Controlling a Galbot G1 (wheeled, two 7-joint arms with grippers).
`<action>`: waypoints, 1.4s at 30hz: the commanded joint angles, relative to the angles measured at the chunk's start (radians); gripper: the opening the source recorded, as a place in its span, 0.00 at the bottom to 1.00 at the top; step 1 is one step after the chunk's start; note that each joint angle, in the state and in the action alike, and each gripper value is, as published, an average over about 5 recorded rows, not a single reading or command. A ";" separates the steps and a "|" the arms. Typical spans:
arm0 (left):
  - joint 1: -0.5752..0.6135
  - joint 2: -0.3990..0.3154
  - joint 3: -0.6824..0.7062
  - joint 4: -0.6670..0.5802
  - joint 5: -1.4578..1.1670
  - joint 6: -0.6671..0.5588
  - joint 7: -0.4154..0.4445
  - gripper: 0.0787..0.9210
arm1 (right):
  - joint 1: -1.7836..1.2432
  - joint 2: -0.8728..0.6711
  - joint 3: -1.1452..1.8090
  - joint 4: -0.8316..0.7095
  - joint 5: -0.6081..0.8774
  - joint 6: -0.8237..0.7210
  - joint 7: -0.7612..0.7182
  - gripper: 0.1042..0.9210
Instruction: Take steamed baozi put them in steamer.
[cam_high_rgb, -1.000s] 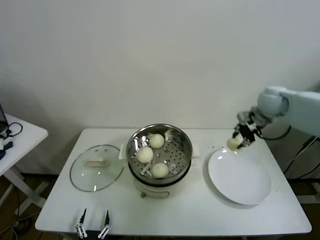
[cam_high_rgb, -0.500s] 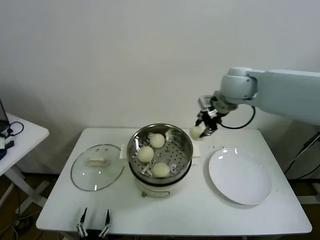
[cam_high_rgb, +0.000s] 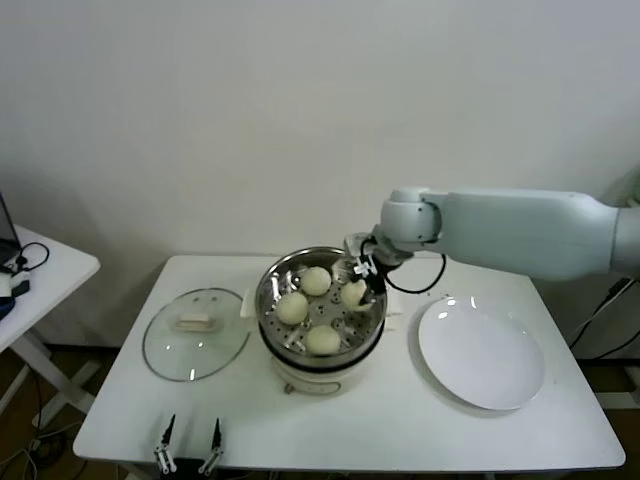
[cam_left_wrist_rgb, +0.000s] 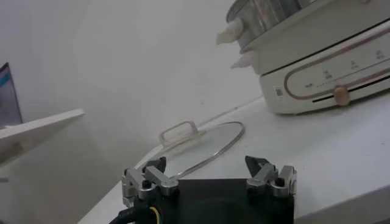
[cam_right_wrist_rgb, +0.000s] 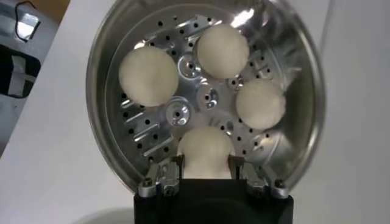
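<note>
Left gripper parked at the table's near edge, jaws apart, holding nothing. Glass lid lies flat beside the steamer. Three steamed baozi rest on the perforated floor. Right gripper is inside the basket at its right rim, jaws closed on the fourth baozi. White plate sits right of the steamer.

Head view looks down from afar; both wrist views sit close, sharing the steamer.
</note>
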 joint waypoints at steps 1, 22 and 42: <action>0.001 0.001 0.000 0.014 0.004 -0.002 0.003 0.88 | -0.154 0.039 0.051 -0.064 -0.068 -0.032 0.036 0.51; 0.009 0.002 -0.004 -0.009 0.010 0.004 0.006 0.88 | 0.167 -0.235 0.073 0.069 0.295 0.008 0.055 0.88; -0.008 -0.008 0.009 -0.022 -0.006 0.017 0.009 0.88 | -1.130 -0.797 1.086 0.269 0.110 0.458 0.686 0.88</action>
